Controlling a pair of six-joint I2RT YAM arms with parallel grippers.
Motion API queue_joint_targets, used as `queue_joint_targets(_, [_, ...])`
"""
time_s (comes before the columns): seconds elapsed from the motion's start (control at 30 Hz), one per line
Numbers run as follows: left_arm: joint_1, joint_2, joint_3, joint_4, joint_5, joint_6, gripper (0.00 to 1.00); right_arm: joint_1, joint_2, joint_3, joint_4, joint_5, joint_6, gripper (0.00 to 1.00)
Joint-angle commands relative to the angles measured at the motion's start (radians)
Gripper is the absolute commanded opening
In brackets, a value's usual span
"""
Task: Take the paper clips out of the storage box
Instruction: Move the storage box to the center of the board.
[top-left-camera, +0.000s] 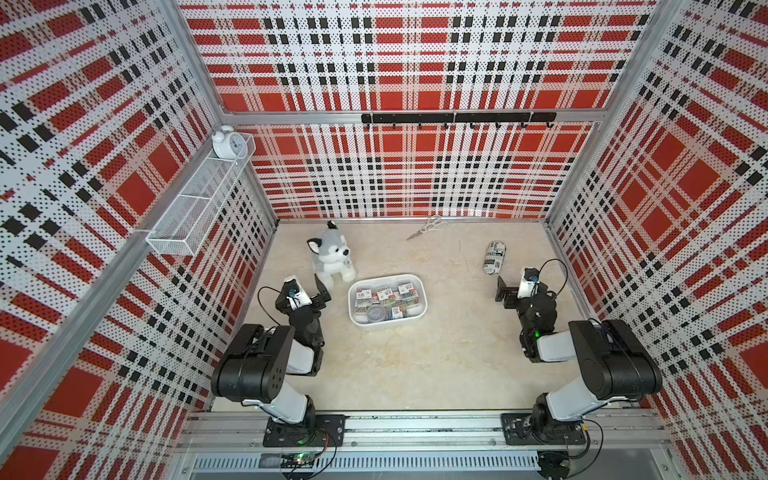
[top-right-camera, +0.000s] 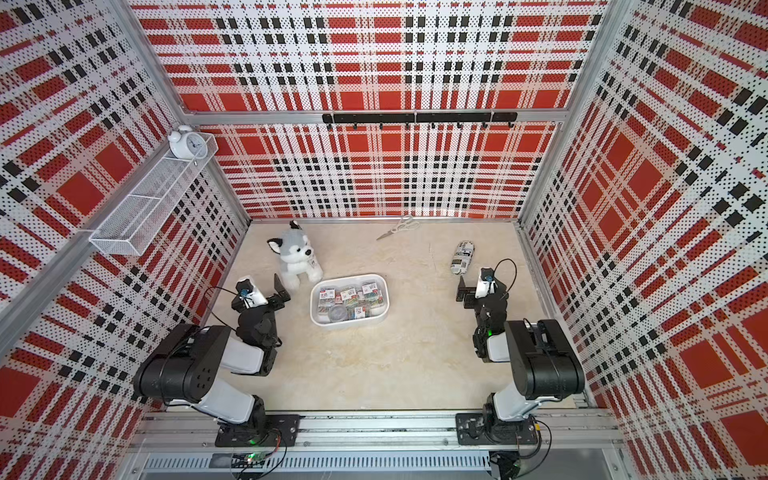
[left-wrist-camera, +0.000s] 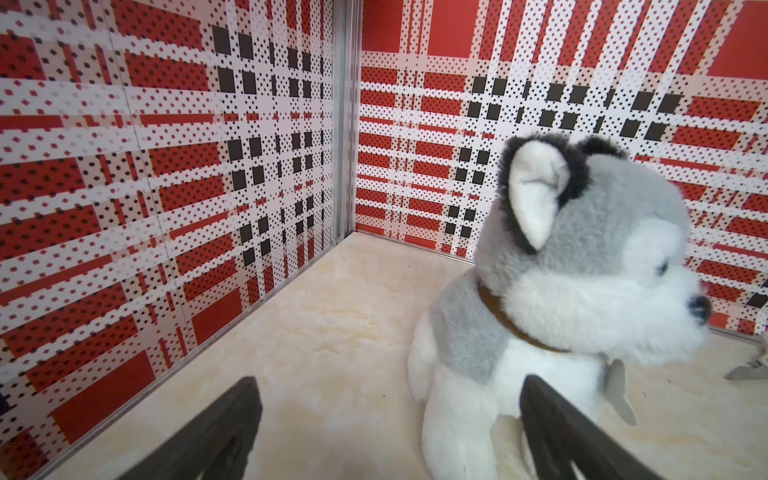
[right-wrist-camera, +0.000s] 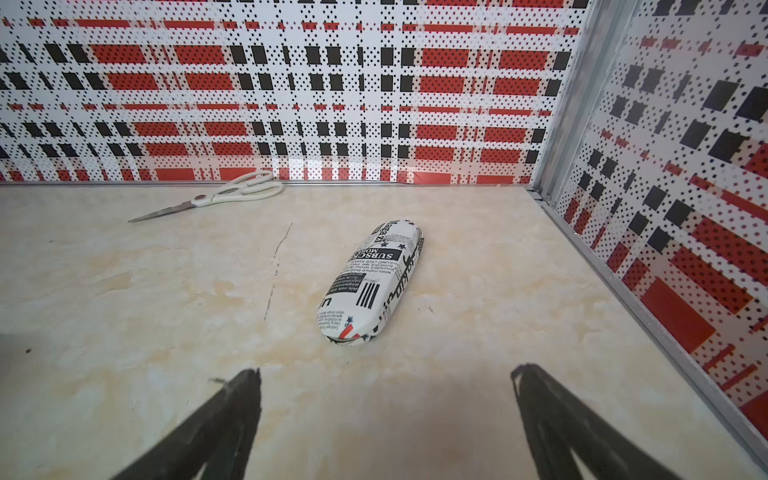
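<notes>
The white storage box (top-left-camera: 424, 297) (top-right-camera: 386, 296) sits mid-table in both top views. Inside it lie the paper clips (top-left-camera: 388, 300) (top-right-camera: 351, 300): several small clear cases of coloured clips with white-and-red labels, plus a round clear tub (top-left-camera: 376, 312). My left gripper (top-left-camera: 322, 291) (top-right-camera: 281, 289) hovers left of the box, open and empty. In the left wrist view this gripper (left-wrist-camera: 390, 380) points at the plush dog, not the box. My right gripper (top-left-camera: 503, 292) (top-right-camera: 462, 292) (right-wrist-camera: 387, 370) is far right of the box, open over bare table.
A grey-and-white plush dog (top-left-camera: 332, 257) (left-wrist-camera: 561, 291) sits just behind the box's left end. A black-and-white printed case (top-left-camera: 494, 257) (right-wrist-camera: 372, 282) lies ahead of the right gripper. Scissors (top-left-camera: 428, 227) (right-wrist-camera: 220, 195) rest by the back wall. A wire basket (top-left-camera: 195, 203) hangs on the left wall.
</notes>
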Motion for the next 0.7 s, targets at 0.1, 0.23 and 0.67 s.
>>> queue_joint_targets(0.1, [-0.001, 0.004, 0.014, 0.009, -0.003, 0.007, 0.98, -0.007, -0.001, 0.012, -0.009, -0.006, -0.006, 1.00])
queue_joint_targets(0.23, [0.000, 0.005, 0.014, 0.009, -0.003, 0.007, 0.98, -0.008, -0.001, 0.013, -0.009, -0.006, -0.007, 1.00])
queue_joint_targets(0.67, [0.016, 0.005, 0.016, 0.000, 0.031, -0.002, 0.98, -0.007, 0.001, 0.015, -0.013, -0.006, -0.007, 1.00])
